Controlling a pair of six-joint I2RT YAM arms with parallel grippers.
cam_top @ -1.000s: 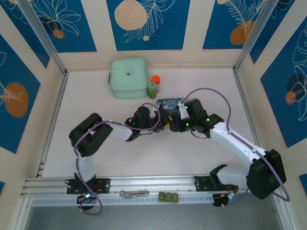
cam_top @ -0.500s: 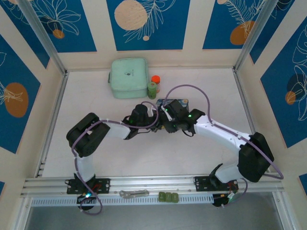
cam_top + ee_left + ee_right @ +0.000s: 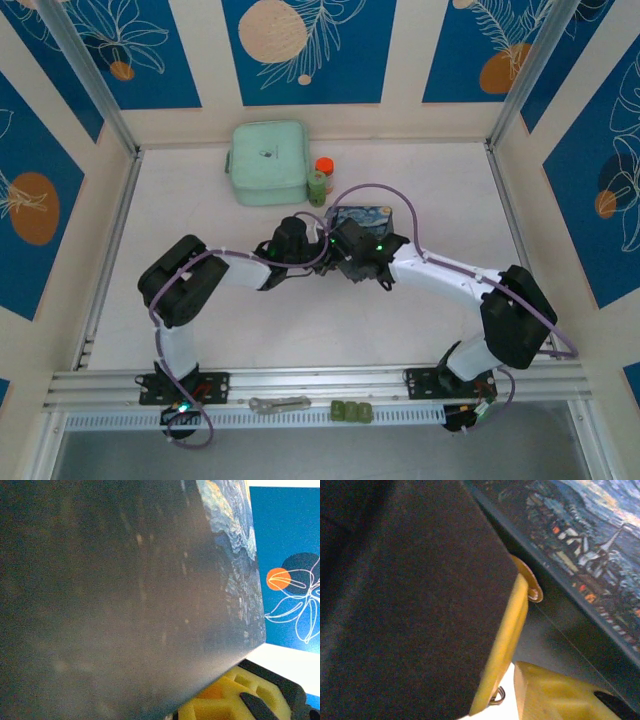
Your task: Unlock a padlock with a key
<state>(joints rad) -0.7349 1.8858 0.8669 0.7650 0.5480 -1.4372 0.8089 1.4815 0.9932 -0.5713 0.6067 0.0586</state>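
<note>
alignment work, by the look of it: both arms meet at the near side of the blue painted box (image 3: 362, 216) in the middle of the table (image 3: 190, 200). the left gripper (image 3: 303, 241) comes in from the left and the right gripper (image 3: 350, 253) from the right, the two nearly touching in the top view. in the right wrist view a small golden-brown rounded tab, which i take for the head of the key (image 3: 534, 589), peeps out past the top of a yellow finger (image 3: 506, 640), just beside the dark side wall of the box. a thin metal ring (image 3: 498, 696) shows at the foot of that finger, and a dark blurred mass on the left of that view is too close to name. the padlock i cannot make out for certain; my guess is that it sits between the two grippers, against the box. the left wrist camera is hard up against the box wall, with a yellow block (image 3: 232, 700) at the lower right. whether either pair of fingers is closed or apart, the pictures do not tell. i judge the step to be bringing key to keyhole, with insertion not yet done. the next move calls for a slow, straight feed of the blade along the keyway with the lock body held steady, then a turn; any tilt could jam or slip the key
</note>
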